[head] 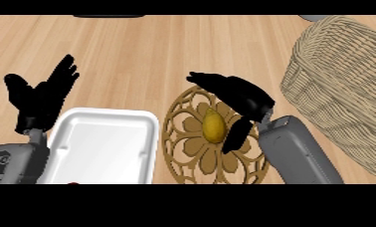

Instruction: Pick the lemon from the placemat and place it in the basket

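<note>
Head view shows the lemon (214, 125) lying on the round, cut-out patterned placemat (192, 157), near its middle, so the pick has not yet happened. The right hand (238, 96) hangs over the placemat's upper right part, fingers spread and pointing left past the lemon, thumb (236, 135) reaching down just beside the fruit; its fingers are relaxed and curl round nothing, though whether the thumb touches the lemon I cannot tell. The wicker basket (330, 81) stands at the right, apart from the placemat, and nothing of the lemon is in it. The left hand (40, 99) rests unclenched at the left edge, fingers up, above a white tray (106, 144) that sits just beside the placemat. By my reading, the task is at its start: closing on the lemon, lifting it, carrying it right and letting it go into the basket all remain.
</note>
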Robot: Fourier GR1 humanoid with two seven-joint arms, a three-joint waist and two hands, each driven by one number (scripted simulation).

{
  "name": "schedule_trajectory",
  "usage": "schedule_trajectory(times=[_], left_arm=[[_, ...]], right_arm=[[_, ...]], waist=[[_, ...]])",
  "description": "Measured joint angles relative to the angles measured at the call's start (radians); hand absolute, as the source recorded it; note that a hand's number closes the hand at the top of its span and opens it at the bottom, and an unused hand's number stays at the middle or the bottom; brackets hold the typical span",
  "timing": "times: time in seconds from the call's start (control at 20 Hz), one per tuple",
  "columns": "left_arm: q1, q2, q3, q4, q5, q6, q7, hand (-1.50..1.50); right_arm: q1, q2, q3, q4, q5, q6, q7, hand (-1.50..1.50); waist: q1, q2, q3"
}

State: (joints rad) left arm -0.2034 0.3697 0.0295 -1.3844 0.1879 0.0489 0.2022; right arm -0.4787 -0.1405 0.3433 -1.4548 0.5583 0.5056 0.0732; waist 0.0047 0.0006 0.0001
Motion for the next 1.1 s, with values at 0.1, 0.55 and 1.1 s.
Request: schedule_trajectory(times=[0.1,0.55,1.1], left_arm=[[-0.002,-0.003,0.008,0.014,-0.008,-0.013,-0.012,0.00],[-0.011,-0.036,0.045,0.016,-0.047,-0.036,0.002,0.00],[-0.003,-0.062,0.080,-0.009,-0.079,-0.068,0.021,0.00]], right_arm=[[-0.012,-0.006,-0.004,0.044,0.024,0.005,-0.029,-1.50],[0.005,-0.011,-0.054,0.106,0.091,0.018,-0.155,-1.50],[0.089,0.009,-0.052,0.045,0.130,0.069,-0.230,-1.50]], waist=[[0.000,0.000,0.000],[-0.002,0.000,0.000],[-0.004,-0.001,0.000]])
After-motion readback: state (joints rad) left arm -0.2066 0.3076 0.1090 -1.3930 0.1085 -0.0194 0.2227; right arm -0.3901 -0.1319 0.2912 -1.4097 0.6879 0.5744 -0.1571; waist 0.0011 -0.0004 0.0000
